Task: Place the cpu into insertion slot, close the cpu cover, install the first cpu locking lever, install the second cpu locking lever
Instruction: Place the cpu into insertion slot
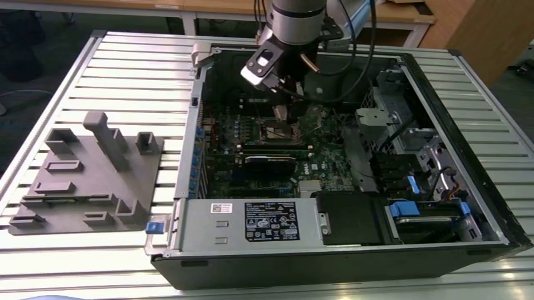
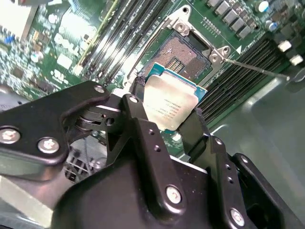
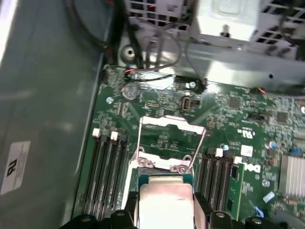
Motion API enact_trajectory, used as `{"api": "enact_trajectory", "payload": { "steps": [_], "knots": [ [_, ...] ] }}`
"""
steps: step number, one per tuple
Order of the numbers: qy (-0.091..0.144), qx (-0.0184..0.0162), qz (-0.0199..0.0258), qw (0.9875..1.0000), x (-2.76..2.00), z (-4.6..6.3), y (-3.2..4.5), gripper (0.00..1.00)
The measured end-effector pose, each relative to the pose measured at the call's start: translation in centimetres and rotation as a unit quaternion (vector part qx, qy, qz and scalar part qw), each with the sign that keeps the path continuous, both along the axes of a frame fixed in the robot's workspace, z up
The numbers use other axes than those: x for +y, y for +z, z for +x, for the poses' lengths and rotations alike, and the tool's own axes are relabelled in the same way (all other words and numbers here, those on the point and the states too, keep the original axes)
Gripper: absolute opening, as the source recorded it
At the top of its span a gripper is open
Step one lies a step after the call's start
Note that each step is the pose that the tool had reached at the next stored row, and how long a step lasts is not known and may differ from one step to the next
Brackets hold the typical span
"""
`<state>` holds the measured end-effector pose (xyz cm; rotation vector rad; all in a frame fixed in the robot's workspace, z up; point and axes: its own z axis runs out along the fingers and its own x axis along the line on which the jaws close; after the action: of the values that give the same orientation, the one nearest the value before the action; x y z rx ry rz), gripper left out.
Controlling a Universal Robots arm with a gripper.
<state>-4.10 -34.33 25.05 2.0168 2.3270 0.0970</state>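
Okay, cpu (image 2: 175,109): one, pinched by its edges, hanging just above the slot, not seated yet
gripper (image 2: 167,101): fingers closed partway onto the cpu, nothing else held
slot (image 2: 183,55): one, bare and open
cover (image 3: 171,122): one, standing flipped up
lever (image 2: 257,67): I can spot one thin rod, unlatched
progress: I'd say step one is underway; cover and both levers left
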Motion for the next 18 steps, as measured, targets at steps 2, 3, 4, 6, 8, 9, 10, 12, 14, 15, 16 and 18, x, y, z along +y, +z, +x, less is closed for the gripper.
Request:
{"api": "enact_trajectory", "payload": {
  "steps": [2,3,4,6,8,9,10,12,14,15,16,18],
  "knots": [
    [-0.019,0.0000,0.0000,0.9998,0.00,0.00,-0.03,0.54],
    [-0.028,0.0000,0.0000,0.9996,0.00,0.00,-0.05,0.54],
    [-0.037,0.0000,0.0000,0.9993,0.00,0.00,-0.07,0.54],
    [-0.055,0.0000,0.0000,0.9985,0.00,0.00,-0.11,0.54],
    [-0.073,0.0000,0.0000,0.9973,0.00,0.00,-0.16,0.54],
    [-0.080,0.0001,0.0000,0.9968,0.00,0.00,-0.18,0.54],
    [-0.081,0.0001,0.0000,0.9967,0.00,0.00,-0.18,0.54],
    [-0.081,0.0001,0.0019,0.9967,0.00,-0.01,-0.23,0.54],
    [-0.080,-0.0002,0.0046,0.9968,0.00,-0.02,-0.34,0.54],
    [-0.078,-0.0005,0.0062,0.9969,0.00,-0.04,-0.43,0.54],
    [-0.076,-0.0009,0.0072,0.9971,0.00,-0.08,-0.52,0.54],
    [-0.073,-0.0013,0.0083,0.9973,0.00,-0.21,-0.69,0.54]
  ]
}}
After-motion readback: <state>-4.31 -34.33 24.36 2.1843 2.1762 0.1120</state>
